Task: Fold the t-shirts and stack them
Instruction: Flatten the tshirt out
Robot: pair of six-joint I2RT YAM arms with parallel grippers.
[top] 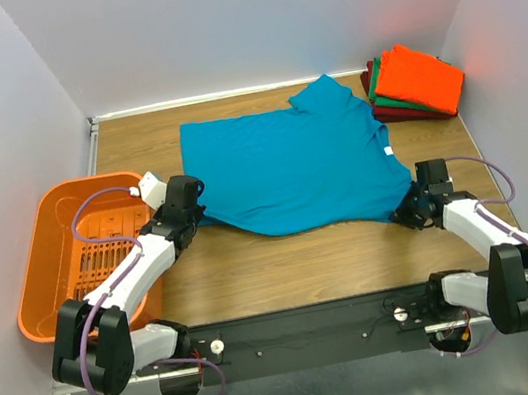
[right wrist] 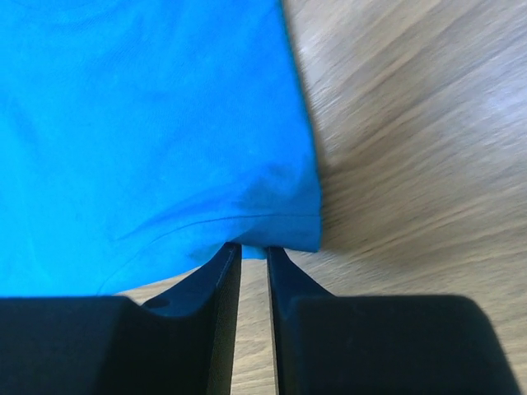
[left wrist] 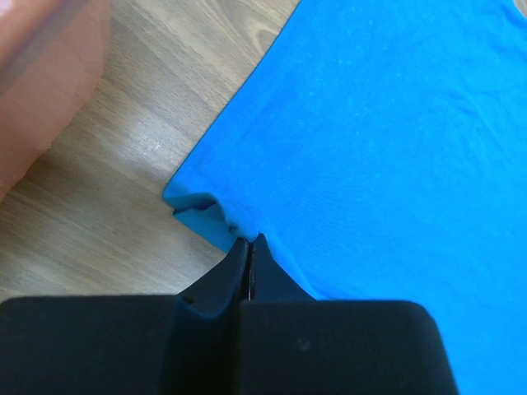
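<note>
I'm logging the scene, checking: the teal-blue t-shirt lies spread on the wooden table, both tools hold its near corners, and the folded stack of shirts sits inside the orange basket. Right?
No: the folded stack of orange, green and dark red shirts sits on the wooden table's far right corner, not inside the orange plastic slotted basket. The top external view shows it; the rest holds.

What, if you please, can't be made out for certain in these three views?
Top view: the lower shirts of the stack, mostly covered by the orange shirt.
Right wrist view: whether the right gripper really pinches the hem of the teal shirt; cloth masks its tips.
Left wrist view: the orange basket, blurred, cut by the edge.
</note>
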